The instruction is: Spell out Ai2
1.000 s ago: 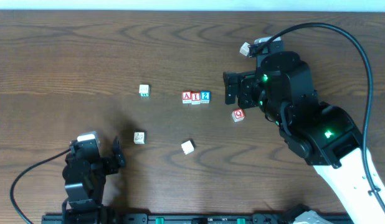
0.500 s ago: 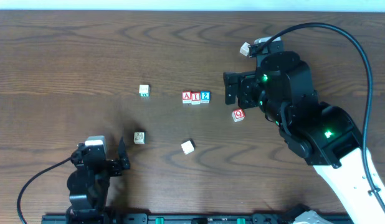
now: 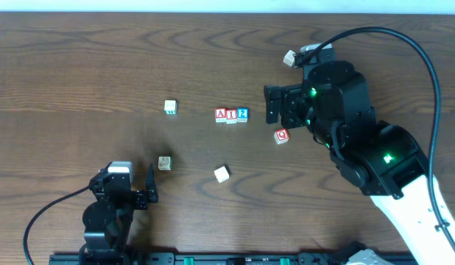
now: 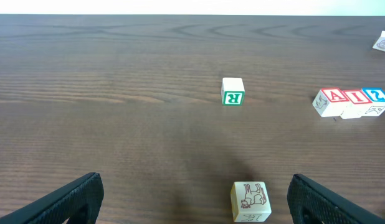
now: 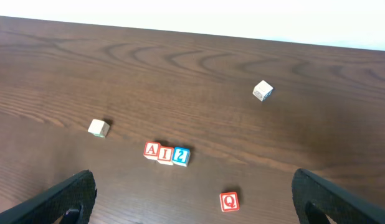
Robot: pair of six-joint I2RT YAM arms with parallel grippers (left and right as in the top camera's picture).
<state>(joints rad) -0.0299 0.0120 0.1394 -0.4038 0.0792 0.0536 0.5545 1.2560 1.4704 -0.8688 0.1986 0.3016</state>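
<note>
Left gripper gaped wide and empty, with a picture cube low in frame and Ai2 in a row at the right edge. Right gripper gaped empty too, with Ai2 at lower centre and the Q cube below-right of it. Overhead, the left arm had slid slightly right; the right arm stayed bent at centre-right.

I see table dk brown w/ wavy grain, mid-frame A cube pale w/ red letter, I cube same red, 2 cube blue digit, Q cube red, R cube left of centre, green letter
</note>
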